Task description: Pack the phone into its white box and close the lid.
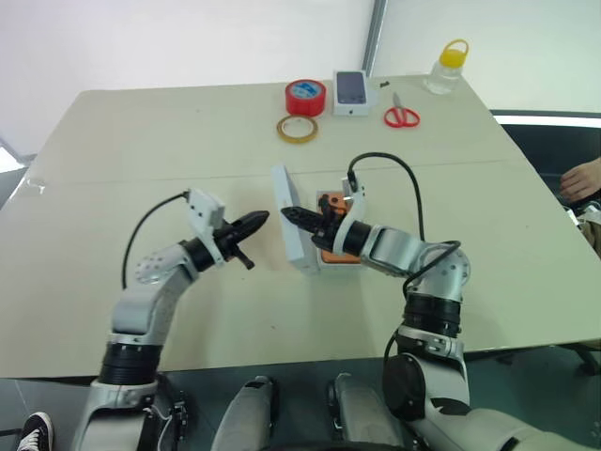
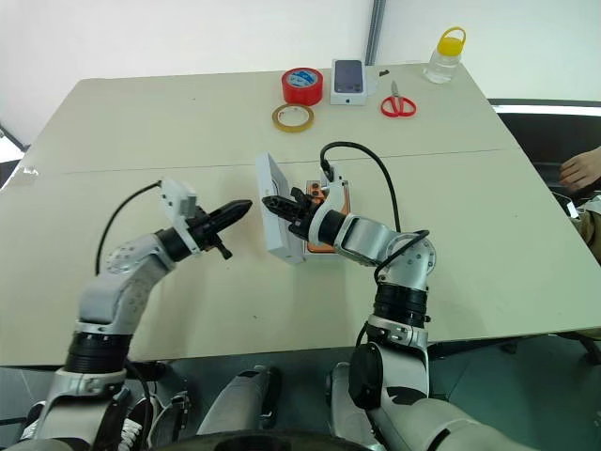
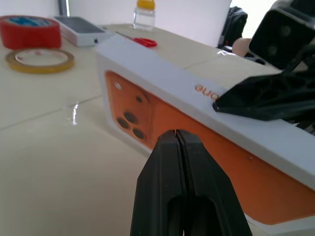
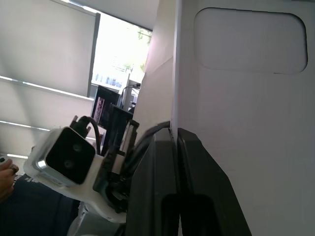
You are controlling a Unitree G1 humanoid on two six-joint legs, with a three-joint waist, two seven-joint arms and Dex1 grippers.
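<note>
My left gripper [image 1: 262,219] is closed on nothing and hangs level over the table [image 1: 141,141], its tip pointing at the outer face of the lid [image 1: 292,230], close to it but apart. The lid stands on its long edge, tilted, with the printed orange phone facing my left arm. My right gripper [image 1: 287,215] is closed too, its tip lying against the top edge of the lid; in the right wrist view the plain white inside with its rounded recess is beside my fingers. Whether they pinch the edge or only press on it I cannot tell. Just right of the lid, under my right wrist, lies the box [image 1: 331,256] with the phone [image 1: 329,200] in it. Far off are a red tape roll [image 1: 305,96], a tan tape ring [image 1: 296,129], scissors [image 1: 402,115], a small box [image 1: 350,92] and a bottle [image 1: 447,68].
</note>
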